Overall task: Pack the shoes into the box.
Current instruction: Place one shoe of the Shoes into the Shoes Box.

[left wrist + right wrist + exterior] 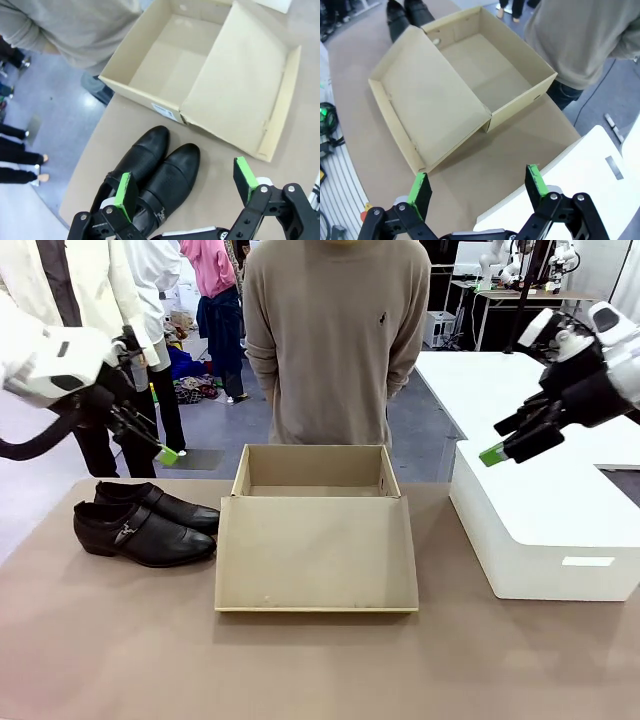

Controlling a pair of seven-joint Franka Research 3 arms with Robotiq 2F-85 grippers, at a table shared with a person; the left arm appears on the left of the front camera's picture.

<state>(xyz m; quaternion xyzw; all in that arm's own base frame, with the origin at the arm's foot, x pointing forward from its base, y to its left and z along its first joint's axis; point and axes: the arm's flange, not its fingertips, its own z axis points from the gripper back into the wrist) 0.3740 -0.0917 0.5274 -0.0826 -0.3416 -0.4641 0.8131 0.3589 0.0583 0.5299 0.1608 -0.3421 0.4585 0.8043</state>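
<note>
**Both claws open above the desk, shoes outside the box**

Left claw (160, 445) (185, 187): jaws spread wide, hanging in the air.
- Directly below it: the shoes (160, 175) (145, 525), side by side and touching, soles on the desk (100, 640), toes pointing away from the claw toward the box. A small metal buckle shows on the side strap.
- To one side of the shoes the desk edge runs close by, with floor past it.
- Past the toes: a narrow strip of bare desk, then the box (140, 95) (315, 485), open side up, with its lid flap (240, 95) (315, 555) folded out, sloping from the rim down to the desk.
- A small white label (164, 111) sits on the box's end wall facing the shoes; the print is too small to read.

Right claw (505, 440) (477, 187): jaws also spread wide, in the air.
- Just under it: a corner of the white block (570, 185) (540, 530). A pale sticker (587, 561) is on the block's side, with no legible text.
- Ahead of the claw: a bare strip of desk between the block and the box, then the lid flap (430, 100), then the box (510, 75).
- Farthest off: the shoes (405, 12), beyond the lid's far end.

A wide stretch of bare desk lies on the robot's side of the lid. A person (335, 340) stands right behind the box's far wall; a small chest emblem (381, 316) is unreadable.
</note>
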